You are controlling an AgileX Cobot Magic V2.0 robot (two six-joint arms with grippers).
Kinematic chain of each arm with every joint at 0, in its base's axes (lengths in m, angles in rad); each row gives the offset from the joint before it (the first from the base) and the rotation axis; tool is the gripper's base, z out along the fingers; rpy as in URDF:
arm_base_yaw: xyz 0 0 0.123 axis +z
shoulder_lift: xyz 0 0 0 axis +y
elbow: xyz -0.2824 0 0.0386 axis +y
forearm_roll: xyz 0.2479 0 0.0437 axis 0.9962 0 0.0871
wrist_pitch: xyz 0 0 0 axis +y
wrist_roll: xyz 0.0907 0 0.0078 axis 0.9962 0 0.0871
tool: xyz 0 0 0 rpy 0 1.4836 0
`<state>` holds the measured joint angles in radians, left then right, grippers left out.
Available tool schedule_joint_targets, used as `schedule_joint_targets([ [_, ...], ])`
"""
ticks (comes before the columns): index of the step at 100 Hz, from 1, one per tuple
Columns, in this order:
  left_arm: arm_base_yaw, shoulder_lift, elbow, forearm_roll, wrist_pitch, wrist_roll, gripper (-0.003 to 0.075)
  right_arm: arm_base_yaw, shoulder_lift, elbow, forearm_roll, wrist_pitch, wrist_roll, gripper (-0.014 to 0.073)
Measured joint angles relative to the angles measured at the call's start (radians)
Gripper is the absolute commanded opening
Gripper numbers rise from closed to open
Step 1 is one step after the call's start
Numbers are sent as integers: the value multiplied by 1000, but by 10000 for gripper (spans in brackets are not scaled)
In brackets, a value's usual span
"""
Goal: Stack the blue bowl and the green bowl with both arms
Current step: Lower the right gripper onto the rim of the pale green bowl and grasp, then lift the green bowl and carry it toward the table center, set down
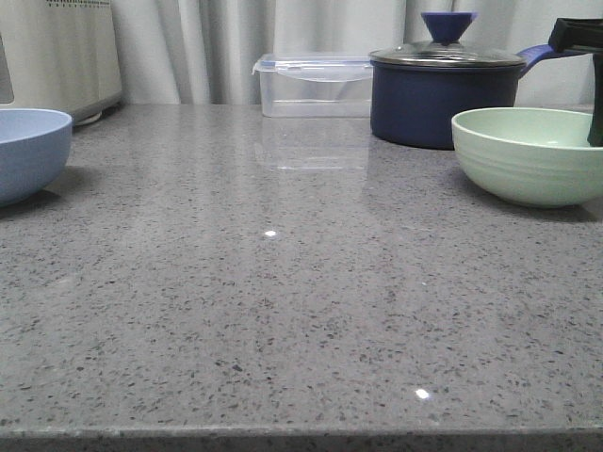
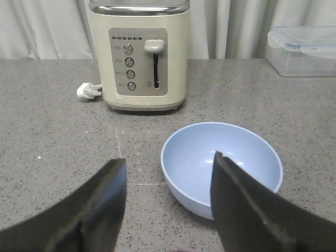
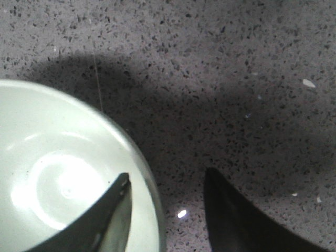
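The pale blue bowl [image 1: 28,151] stands upright at the far left of the counter; it also shows in the left wrist view [image 2: 220,163]. My left gripper [image 2: 168,157] is open, with one finger over the bowl's inside and the other over the counter beside it. It is out of the front view. The mint-green bowl [image 1: 528,155] stands upright at the right, also in the right wrist view [image 3: 52,173]. My right gripper [image 3: 168,173] is open and straddles its rim, one finger [image 3: 113,215] inside and the other outside. Part of it shows at the right edge of the front view [image 1: 595,113].
A dark navy lidded saucepan [image 1: 443,94] stands just behind the green bowl. A clear lidded plastic box [image 1: 316,85] sits at the back middle. A cream toaster [image 2: 139,58] with its plug [image 2: 86,91] stands behind the blue bowl. Curtains hang behind the grey speckled counter [image 1: 283,301].
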<state>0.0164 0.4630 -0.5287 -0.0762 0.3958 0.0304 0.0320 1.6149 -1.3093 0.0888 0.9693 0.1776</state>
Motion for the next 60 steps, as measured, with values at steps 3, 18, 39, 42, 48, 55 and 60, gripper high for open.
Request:
schedule_joint_targets([
  [3, 0, 0, 0, 0, 0, 0, 367, 0, 0, 0, 0, 0, 0, 169],
  [18, 0, 0, 0, 0, 0, 0, 367, 0, 0, 0, 2, 0, 0, -22],
  [39, 0, 0, 0, 0, 0, 0, 367, 0, 2, 0, 4, 0, -3, -80],
  [42, 0, 0, 0, 0, 0, 0, 367, 0, 2, 0, 4, 0, -3, -80],
  [48, 0, 0, 0, 0, 0, 0, 367, 0, 2, -2, 4, 3, -4, -80],
  [55, 0, 0, 0, 0, -2, 0, 367, 6, 2, -15, 10, 14, -19, -80],
  [60, 0, 0, 0, 0, -2, 0, 367, 15, 2, -29, 18, 27, -37, -80],
])
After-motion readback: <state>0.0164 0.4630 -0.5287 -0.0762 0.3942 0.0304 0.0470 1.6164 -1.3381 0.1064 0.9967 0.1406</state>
